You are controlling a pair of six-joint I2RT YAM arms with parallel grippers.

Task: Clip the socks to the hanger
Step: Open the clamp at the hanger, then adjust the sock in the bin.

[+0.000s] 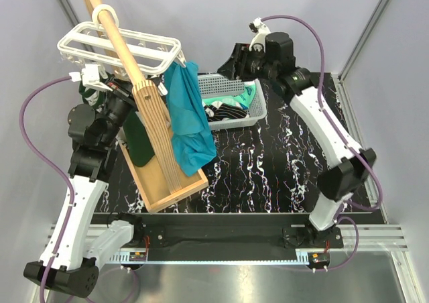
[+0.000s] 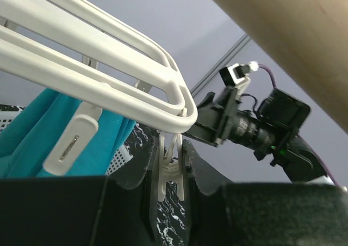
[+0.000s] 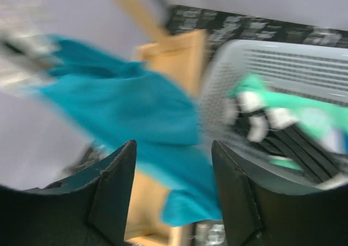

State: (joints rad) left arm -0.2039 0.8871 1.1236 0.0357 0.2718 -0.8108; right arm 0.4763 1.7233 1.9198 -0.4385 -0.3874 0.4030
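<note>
Top view bright, even, sharp. Right wrist view heavily motion-blurred: teal cloth [image 3: 125, 121], socks [image 3: 296, 109] smeared. Left wrist: wooden pole [image 2: 293, 34] defocused.

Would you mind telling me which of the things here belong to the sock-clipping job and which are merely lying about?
Belong to the job:
- socks, heaped in the grey mesh basket
- white clip hanger

Just lying about:
- teal cloth
- dark green garment
- wooden stand
- the grey mesh basket itself, which only holds the socks

No readable text, right wrist view blurred
</note>
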